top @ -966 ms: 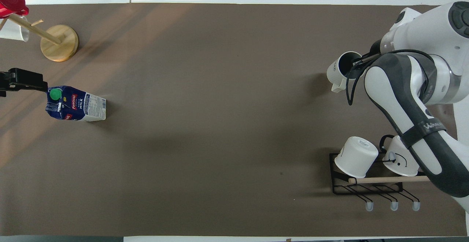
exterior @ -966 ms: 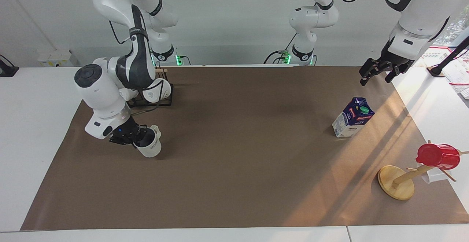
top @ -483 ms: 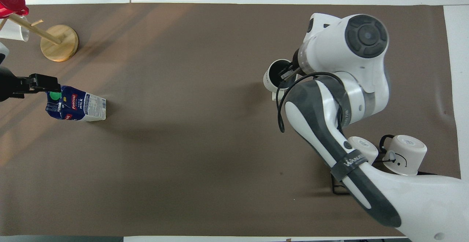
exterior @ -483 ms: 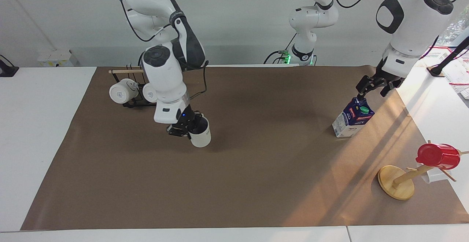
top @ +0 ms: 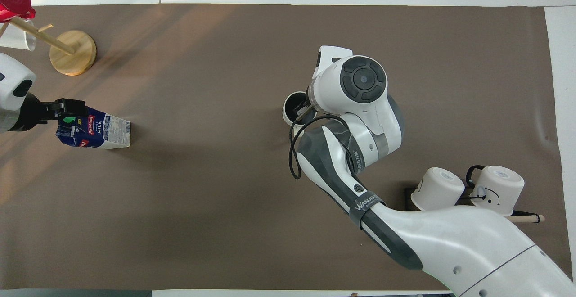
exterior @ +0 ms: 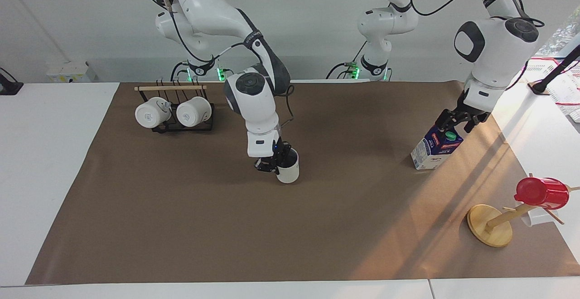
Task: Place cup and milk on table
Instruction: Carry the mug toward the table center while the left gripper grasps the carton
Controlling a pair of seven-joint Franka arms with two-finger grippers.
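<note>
The cup [exterior: 288, 168], a small white mug with a dark inside, hangs upright in my right gripper [exterior: 277, 162], which is shut on its rim. It is low over the middle of the brown paper on the table [exterior: 181, 226]; I cannot tell whether it touches. In the overhead view the cup [top: 293, 108] shows beside the right gripper [top: 307, 110]. The milk [exterior: 436, 147] stands on the paper toward the left arm's end. My left gripper [exterior: 455, 123] is open, its fingers astride the carton's top ridge. In the overhead view the left gripper [top: 65, 109] covers the top of the milk [top: 96, 130].
A black wire rack [exterior: 181, 127] with two white mugs [exterior: 174, 113] stands near the right arm's base. A wooden mug tree [exterior: 490, 231] with a red cup [exterior: 541, 192] stands farther from the robots than the milk. The tree's base [top: 73, 52] also shows from above.
My right arm has carried the cup from near the rack toward the middle of the table. My left gripper has come down from above onto the milk's top.
</note>
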